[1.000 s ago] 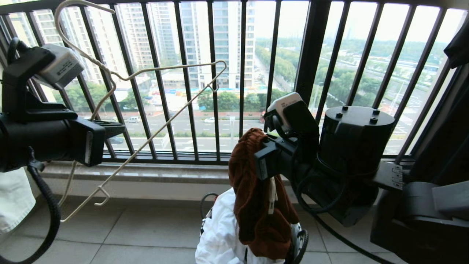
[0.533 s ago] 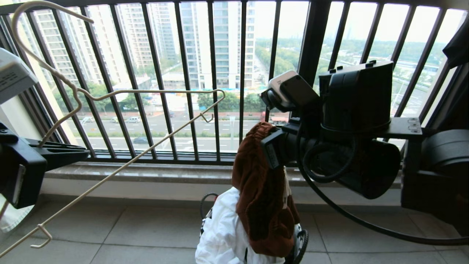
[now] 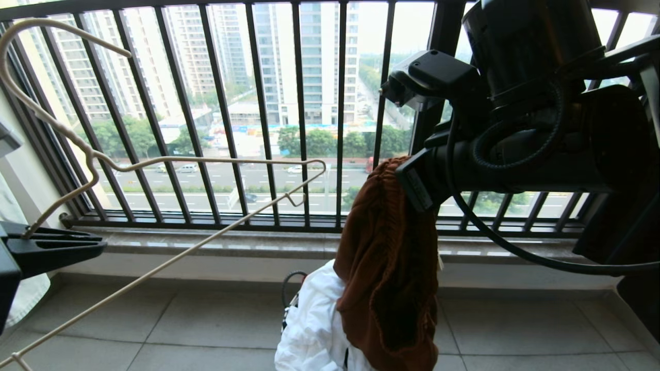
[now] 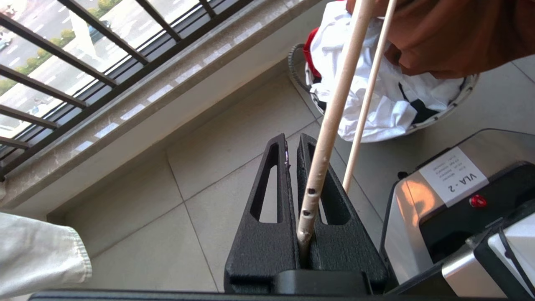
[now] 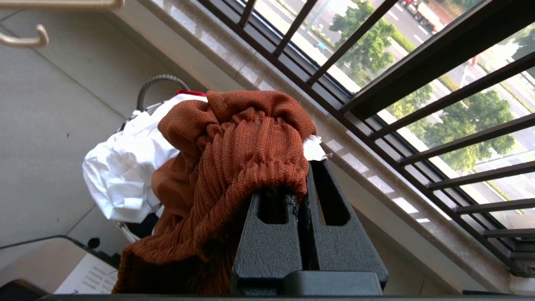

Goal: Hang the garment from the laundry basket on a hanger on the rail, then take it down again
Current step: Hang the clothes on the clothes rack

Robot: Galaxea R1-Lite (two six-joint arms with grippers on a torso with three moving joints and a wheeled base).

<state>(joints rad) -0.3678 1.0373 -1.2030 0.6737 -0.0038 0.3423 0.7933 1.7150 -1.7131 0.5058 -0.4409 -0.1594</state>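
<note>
Rust-brown shorts [image 3: 386,268] hang above the laundry basket [image 4: 459,98], waistband pinched in the right tool [image 5: 307,179]; thread the wire hanger [image 3: 206,162], clamped in the left tool [image 4: 292,163], into the waistband without slackening either grip.

High-rise home balcony, black railing [image 3: 263,113], tiled floor [image 3: 206,330], towers beyond

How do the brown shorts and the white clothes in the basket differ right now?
The brown shorts are rust-coloured and ribbed; the white clothes are plain and crumpled. The shorts hang by their waistband from the right gripper, jaws shut; the white clothes lie heaped in the laundry basket. Both are soft fabric over the same basket.
</note>
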